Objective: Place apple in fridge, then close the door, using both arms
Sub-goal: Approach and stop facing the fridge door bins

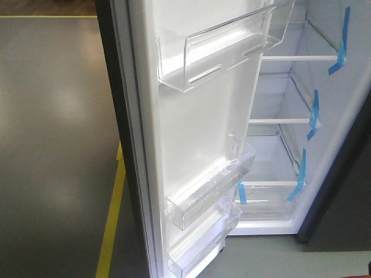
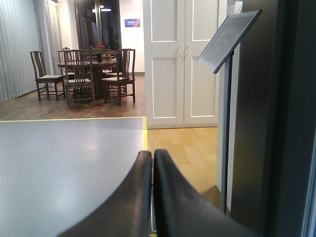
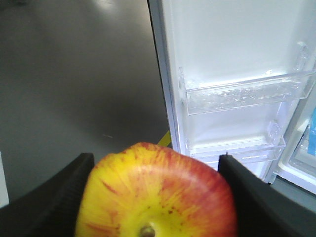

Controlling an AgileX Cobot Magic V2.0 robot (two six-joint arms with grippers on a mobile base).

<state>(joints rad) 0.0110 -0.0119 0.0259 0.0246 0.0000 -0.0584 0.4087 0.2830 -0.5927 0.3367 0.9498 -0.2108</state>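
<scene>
The apple [image 3: 155, 195], red and yellow with its stem end toward the camera, fills the bottom of the right wrist view, with my right gripper [image 3: 154, 165] shut on it, one black finger pressing on each side. The fridge [image 1: 290, 133] stands open in the front view, white inside, its glass shelves marked with blue tape. Its door [image 1: 191, 133] swings out toward me, the white lining with clear bins showing; the same door [image 3: 232, 64] rises just beyond the apple. My left gripper [image 2: 152, 154] is shut with nothing in it, beside a dark panel on the right.
Grey floor with a yellow line [image 1: 111, 223] runs left of the door. The left wrist view shows a slanted sign on a stand [image 2: 227, 37], white double doors [image 2: 182, 61], wooden floor, and a dining table with chairs [image 2: 89, 74] far back.
</scene>
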